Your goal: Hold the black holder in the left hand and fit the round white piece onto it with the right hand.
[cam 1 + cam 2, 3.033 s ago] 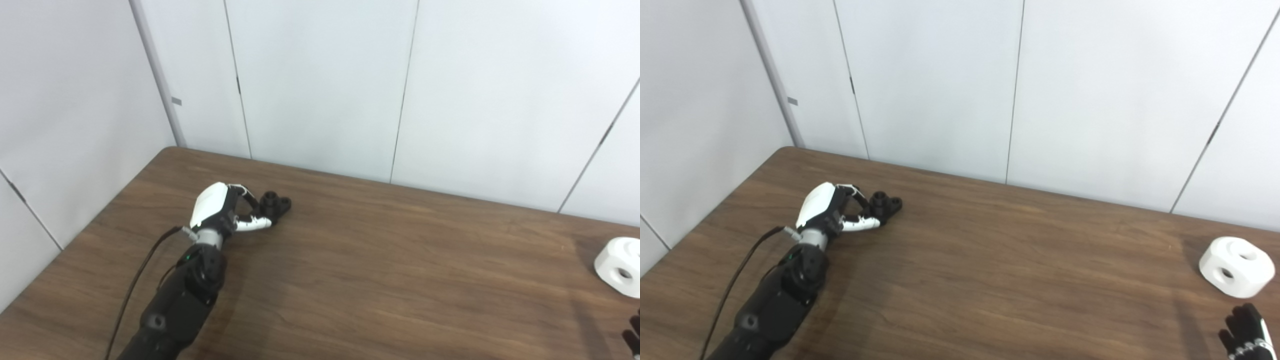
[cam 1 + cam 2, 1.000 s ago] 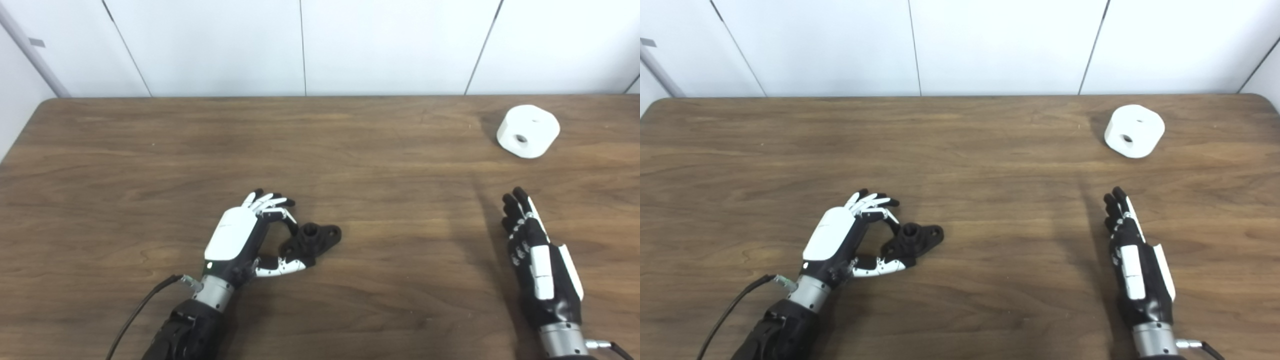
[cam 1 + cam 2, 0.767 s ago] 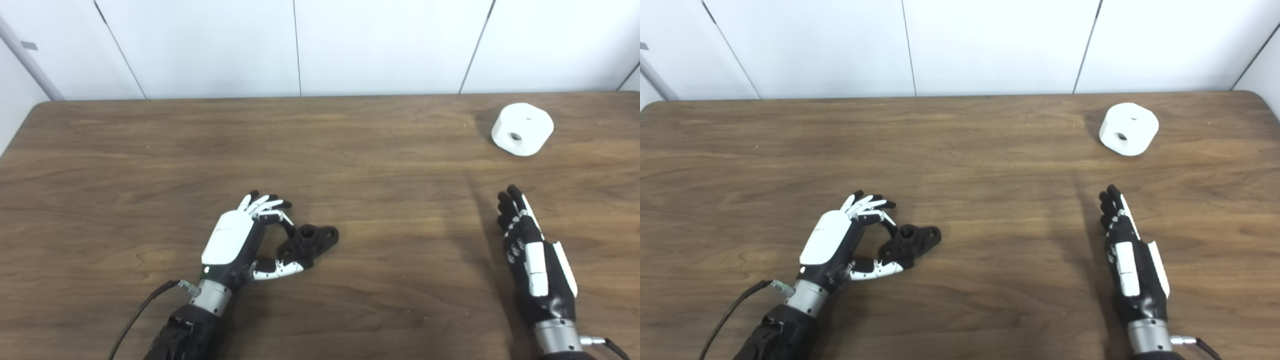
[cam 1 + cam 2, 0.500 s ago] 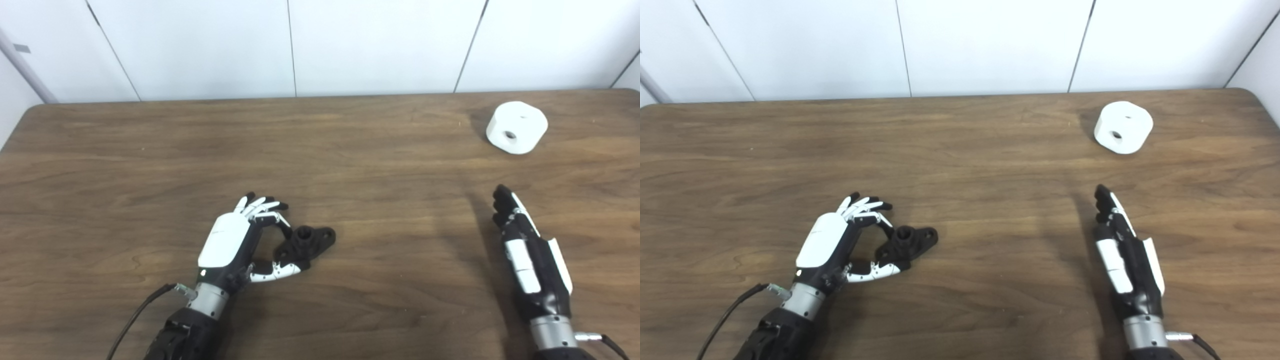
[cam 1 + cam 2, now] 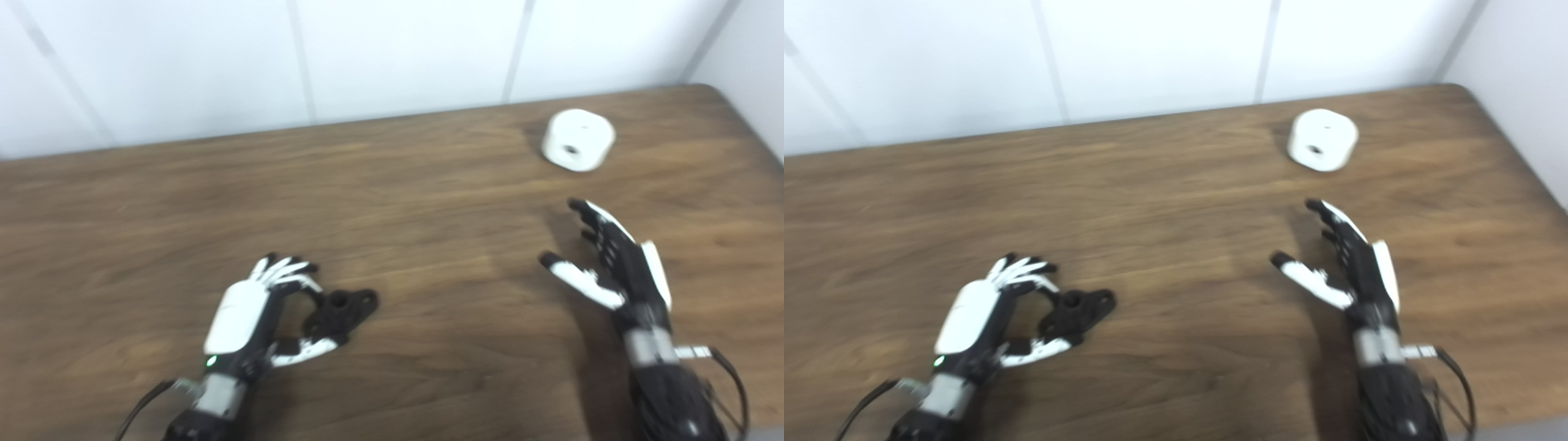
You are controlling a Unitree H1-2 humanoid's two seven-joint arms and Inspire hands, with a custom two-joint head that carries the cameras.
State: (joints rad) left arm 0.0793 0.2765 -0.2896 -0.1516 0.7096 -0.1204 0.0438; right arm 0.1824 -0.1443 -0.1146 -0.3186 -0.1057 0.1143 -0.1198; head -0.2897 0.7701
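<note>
a brown wood-grain table (image 5: 429, 202) fills most of the view, its grain running from nine o'clock to three o'clock. its far edge meets a white panelled wall (image 5: 392, 55) along twelve o'clock, the panels split by thin dark vertical seams (image 5: 303, 61). at about two o'clock the table's rounded far corner (image 5: 1461, 89) sits against another white wall (image 5: 1519, 79) running down the three o'clock side. the picture is somewhat blurred.

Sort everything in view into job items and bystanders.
Job items: small black plastic holder at the left hand; round white plastic piece, far right; open right hand.
Bystanders: brown wooden table; white wall panels.
</note>
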